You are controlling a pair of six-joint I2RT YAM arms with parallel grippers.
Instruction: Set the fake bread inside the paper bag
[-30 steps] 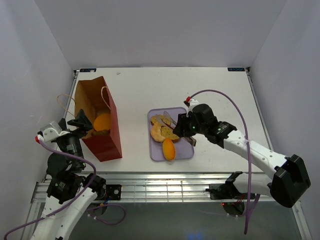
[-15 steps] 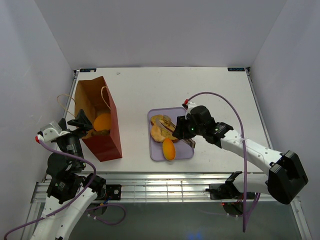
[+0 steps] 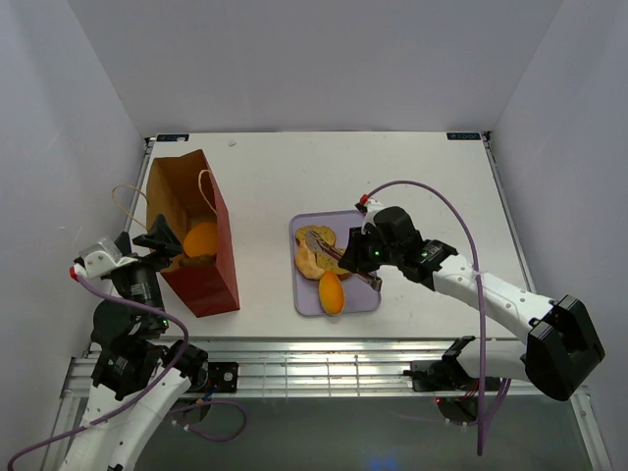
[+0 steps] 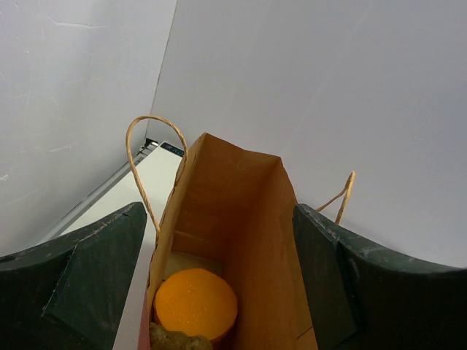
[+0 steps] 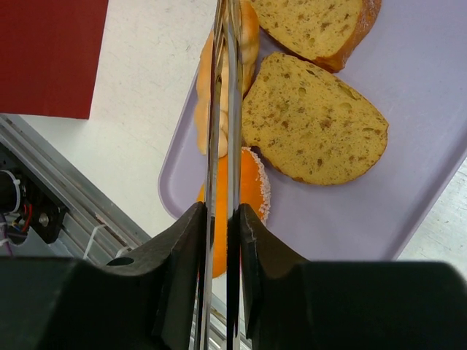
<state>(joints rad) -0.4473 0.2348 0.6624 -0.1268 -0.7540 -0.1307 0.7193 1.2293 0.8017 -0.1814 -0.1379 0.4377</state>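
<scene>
White table (image 3: 422, 177) — bag (image 3: 201, 270) upright at frame left, a bun (image 4: 195, 302) inside, left gripper (image 3: 162, 238) spread wide at its mouth. Right gripper (image 5: 217, 226) is clamped on thin tongs (image 5: 222, 87), blades nearly together over bread (image 3: 312, 260) on the centre tray (image 3: 361, 294). Best to let the blades part, straddle one piece — then pinch.

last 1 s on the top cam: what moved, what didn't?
The right end effector, shut on metal tongs, dipped slightly over the lavender tray, bringing the tong tips closer together over the bread slices. Nothing was picked up or let go. The left end effector, open at the paper bag, the bag itself, and the orange bun inside it stayed put.
</scene>
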